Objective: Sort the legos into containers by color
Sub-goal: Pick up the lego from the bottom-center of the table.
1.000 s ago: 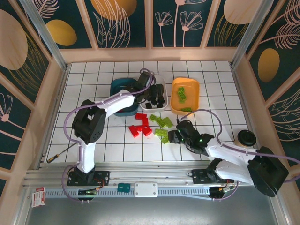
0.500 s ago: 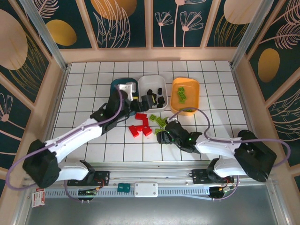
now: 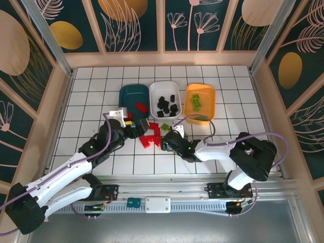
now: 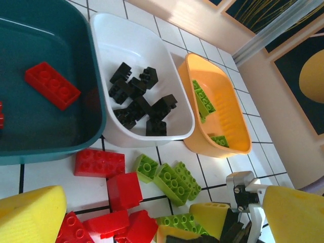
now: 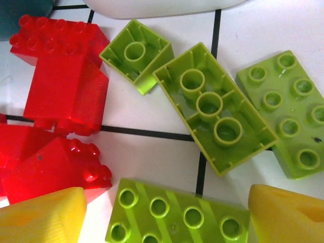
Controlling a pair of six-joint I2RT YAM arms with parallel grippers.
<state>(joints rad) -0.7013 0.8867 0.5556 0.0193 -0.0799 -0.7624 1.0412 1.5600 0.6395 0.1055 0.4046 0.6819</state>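
Loose red legos (image 3: 150, 136) (image 4: 99, 163) and lime-green legos (image 4: 173, 180) (image 5: 215, 109) lie in a heap in front of three containers. The teal tray (image 3: 129, 92) (image 4: 30, 136) holds a red brick (image 4: 52, 85). Black bricks (image 4: 139, 101) fill the white tray (image 3: 158, 88) (image 4: 126, 35), and green ones (image 4: 204, 99) lie in the orange tray (image 3: 208, 107) (image 4: 238, 124). My left gripper (image 3: 140, 127) (image 4: 162, 205) hovers open over the red heap. My right gripper (image 3: 168, 143) (image 5: 167, 217) is open, its fingers (image 5: 40, 217) straddling a green brick (image 5: 177, 215) lying flat.
In the left wrist view the right gripper's yellow fingers (image 4: 215, 212) and wrist mount (image 4: 244, 186) sit close under my left gripper. A black round object (image 3: 267, 148) lies at the table's right edge. Wooden walls (image 3: 50, 111) ring the tiled table.
My left arm pulled back from the white tray to the red heap with its jaws opened wide. My right gripper slid left over the green bricks and opened wider.
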